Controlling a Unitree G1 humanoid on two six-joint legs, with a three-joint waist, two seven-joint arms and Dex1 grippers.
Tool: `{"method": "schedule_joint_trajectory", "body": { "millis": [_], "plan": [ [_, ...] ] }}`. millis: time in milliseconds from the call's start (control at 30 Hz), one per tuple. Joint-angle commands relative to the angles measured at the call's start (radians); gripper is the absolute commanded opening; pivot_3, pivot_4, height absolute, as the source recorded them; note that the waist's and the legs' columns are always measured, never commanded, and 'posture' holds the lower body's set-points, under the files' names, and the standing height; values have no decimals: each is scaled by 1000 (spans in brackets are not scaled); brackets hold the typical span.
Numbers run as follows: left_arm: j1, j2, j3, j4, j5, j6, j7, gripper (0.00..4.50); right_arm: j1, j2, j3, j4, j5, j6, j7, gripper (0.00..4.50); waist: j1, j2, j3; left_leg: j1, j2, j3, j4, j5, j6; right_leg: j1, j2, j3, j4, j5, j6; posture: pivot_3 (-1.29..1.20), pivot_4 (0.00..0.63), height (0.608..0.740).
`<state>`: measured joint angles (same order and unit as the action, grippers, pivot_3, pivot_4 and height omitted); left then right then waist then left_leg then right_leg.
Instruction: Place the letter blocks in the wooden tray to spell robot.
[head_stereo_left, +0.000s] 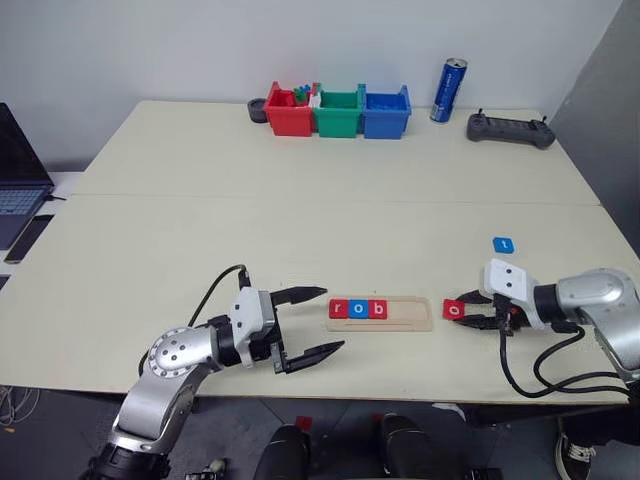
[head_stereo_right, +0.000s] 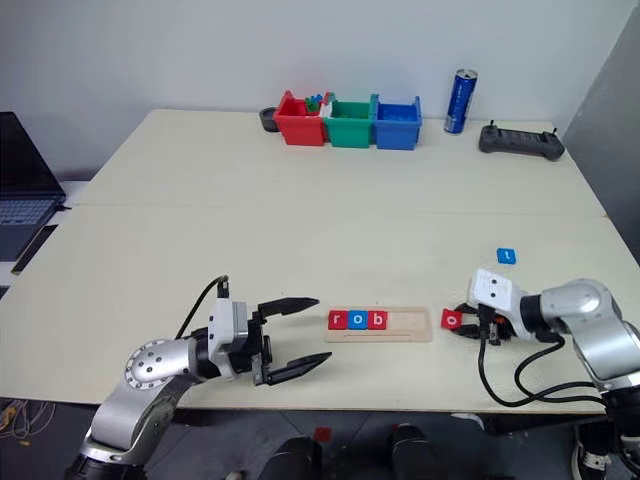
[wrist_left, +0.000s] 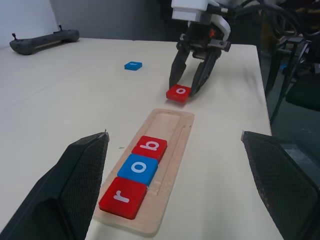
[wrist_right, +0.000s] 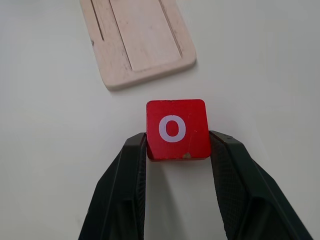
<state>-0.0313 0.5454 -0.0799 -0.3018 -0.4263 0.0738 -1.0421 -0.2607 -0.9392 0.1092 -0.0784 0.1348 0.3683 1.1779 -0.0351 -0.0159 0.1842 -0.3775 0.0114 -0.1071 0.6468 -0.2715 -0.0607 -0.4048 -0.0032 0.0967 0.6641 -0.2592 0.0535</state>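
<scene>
Tray: wooden tray (head_stereo_left: 380, 313) lies flat near the front edge of the pale counter (head_stereo_left: 300, 220), its long side running left to right between the two arms.
Tiles in tray: red r block (head_stereo_left: 338, 309), blue o block (head_stereo_left: 357, 309) and red b block (head_stereo_left: 377, 309) sit side by side, touching, in the left part of the groove; the right part of the groove is bare wood.
Red o block (wrist_right: 177, 129): is held in the right gripper just beside the right end of the tray, apart from it, letter up.
Right gripper (head_stereo_left: 484, 308): angled down toward the counter, its two black fingers (wrist_right: 125, 195) pressed against opposite edges of the red o block, so it clasps that tile at a narrow spread.
Blue t block (head_stereo_left: 504, 243): lies alone on the counter beyond the right gripper, well apart from the tray.
Left gripper (head_stereo_left: 315, 320): held level just left of the tray, pointing toward it, fingers spread wide with nothing between them.
Bins: red bin (head_stereo_left: 289, 111), green bin (head_stereo_left: 338, 112) and blue bin (head_stereo_left: 386, 111) stand in a row, touching, at the far side of the counter; small coloured pieces show in the red one.
Other items: blue drink can (head_stereo_left: 449, 90) upright right of the bins; dark handheld controller (head_stereo_left: 510, 128) further right; laptop (head_stereo_left: 18, 180) at the left edge.
</scene>
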Motion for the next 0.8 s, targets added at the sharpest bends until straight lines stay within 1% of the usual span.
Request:
{"method": "schedule_joint_trajectory", "body": {
  "millis": [33, 167, 233, 333, 400, 433, 467, 533, 633, 700, 800],
  "plan": [
    [-32, -7, -9, 7, -9, -21, -20, 4500, -2, -15, -19, 58, -29, -61, -20, 1444, 0, 0, 0, 0, 0, 0, 0, 0, 0, 0, 0, 0, 0, 0, 0, 0, 150, 740],
    [-50, -12, -15, 13, -11, -17, -25, 4500, -6, -16, -11, 129, -44, -112, -22, 1444, 0, 0, 0, 0, 0, 0, 0, 0, 0, 0, 0, 0, 0, 0, 0, 0, 150, 740],
    [-50, -11, -16, 12, -11, -17, -26, 4500, -6, -18, -11, 142, -41, -123, -17, 2192, 1, 0, 0, 0, 0, 0, 0, 0, 0, 1, 0, 0, 0, 0, 0, 0, 150, 740],
    [-48, -8, -14, 7, -14, -14, -25, 4500, -9, -26, -14, 143, -30, -132, 5, 3186, 2, 0, 0, 0, 0, 0, 0, 0, 0, 1, 0, 0, 0, 0, 0, 0, 150, 740],
    [-47, -7, -13, 4, -15, -12, -23, 4500, -17, -34, -15, 140, -26, -150, 22, 3949, 2, 0, 0, 0, 0, 0, 0, 0, 0, 1, 0, 0, 0, 0, 0, 0, 150, 740],
    [-45, -7, -13, 0, -15, -11, -21, 4500, -25, -42, -15, 134, -24, -166, 36, 4271, 2, 0, 0, 0, 0, 0, 0, 0, 0, 1, 0, 0, 0, 0, 0, 0, 150, 740],
    [-43, -7, -13, -2, -15, -10, -19, 4500, -33, -49, -14, 127, -22, -186, 50, 4485, 2, 0, 0, 0, 0, 0, 0, 0, 0, 1, 0, 0, 0, 0, 0, 0, 150, 740],
    [-41, -7, -12, -3, -14, -10, -16, 4500, -56, -70, -4, 119, -34, -270, 95, 4485, 2, 0, 0, 0, 0, 0, 0, 0, 0, 1, 0, 0, 0, 0, 0, 0, 150, 740],
    [-42, -10, -13, -2, -13, -10, -13, 4500, -116, -97, 32, 159, -83, -469, 166, 4485, -3, 0, 0, 1, 0, 0, 0, 0, 0, 0, 0, 0, 0, 0, 0, 0, 150, 740],
    [-44, -12, -15, -1, -12, -11, -10, 4500, -176, -100, 71, 226, -135, -646, 191, 4485, -7, 0, 0, 1, 0, 1, 0, 0, 0, 0, 0, 0, 0, 0, 0, 0, 150, 740],
    [-47, -18, -18, 1, -9, -11, -6, 4500, -287, -76, 141, 357, -207, -911, 218, 4485, -10, 0, 0, 2, 1, 1, 0, 0, 0, 1, 0, 0, 0, 0, 0, 0, 150, 740]
  ]
}}
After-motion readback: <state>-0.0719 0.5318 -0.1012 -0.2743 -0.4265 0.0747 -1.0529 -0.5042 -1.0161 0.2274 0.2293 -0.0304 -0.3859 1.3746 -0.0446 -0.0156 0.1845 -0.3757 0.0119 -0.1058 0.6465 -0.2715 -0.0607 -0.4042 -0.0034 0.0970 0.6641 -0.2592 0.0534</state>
